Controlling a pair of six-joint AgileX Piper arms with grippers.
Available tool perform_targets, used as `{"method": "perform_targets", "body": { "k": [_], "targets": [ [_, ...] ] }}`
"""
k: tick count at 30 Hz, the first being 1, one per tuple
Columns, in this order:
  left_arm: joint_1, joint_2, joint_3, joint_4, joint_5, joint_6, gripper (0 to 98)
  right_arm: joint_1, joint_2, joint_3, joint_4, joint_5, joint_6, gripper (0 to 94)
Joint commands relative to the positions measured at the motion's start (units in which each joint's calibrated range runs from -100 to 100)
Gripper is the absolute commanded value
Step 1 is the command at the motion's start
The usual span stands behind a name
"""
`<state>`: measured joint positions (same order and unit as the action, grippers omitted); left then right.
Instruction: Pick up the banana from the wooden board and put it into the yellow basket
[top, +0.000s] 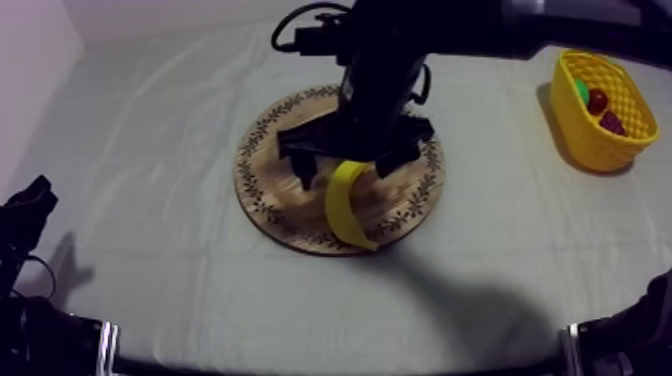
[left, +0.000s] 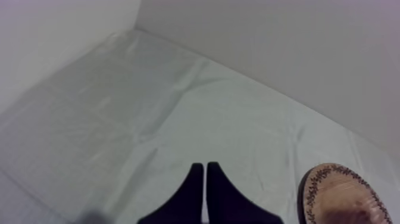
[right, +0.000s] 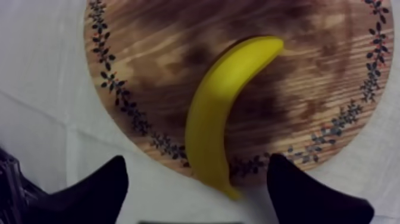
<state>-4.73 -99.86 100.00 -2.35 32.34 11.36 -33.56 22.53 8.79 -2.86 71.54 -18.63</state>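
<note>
Pick not yet made: banana (right: 220, 113) is lying on the wooden board (top: 268, 195), one tip overhanging its rim. Yellow basket (top: 588, 140) is sitting well apart, at the far right of the surface (top: 150, 130). Right claw (top: 345, 167) is hovering over the banana, fingers spread wide, gripping nothing. Left claw (left: 205, 173) is resting, fingers together.

Top view slants over the whole grey-white clothed desk (top: 150, 130); right wrist looks closely down, left wrist low across, all sharing the round pattern-rimmed wooden board (right: 149, 71).
</note>
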Motion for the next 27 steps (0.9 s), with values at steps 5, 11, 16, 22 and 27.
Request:
{"method": "perform_targets", "body": {
  "k": [5,11,16,22,27],
  "targets": [
    [-0.01,0.04,0.00,-0.02,0.00,-0.01,0.1,0.15,7.60,-4.90,-0.49,1.43,-1.70,68.9],
    [-0.01,0.04,0.00,-0.02,0.00,-0.01,0.1,0.11,11.24,-6.74,-0.69,1.86,-2.62,64.9],
    [-0.01,0.04,0.00,-0.02,0.00,-0.01,0.1,0.10,12.99,-6.67,-0.62,1.88,-2.92,59.8],
    [-0.01,0.04,0.00,-0.02,0.00,-0.01,0.1,0.27,14.47,-6.98,-0.41,2.33,-2.49,42.7],
    [-0.01,0.04,0.00,-0.02,0.00,-0.01,0.1,0.56,15.35,-7.41,-0.26,3.03,-1.88,28.1]
  ]
}}
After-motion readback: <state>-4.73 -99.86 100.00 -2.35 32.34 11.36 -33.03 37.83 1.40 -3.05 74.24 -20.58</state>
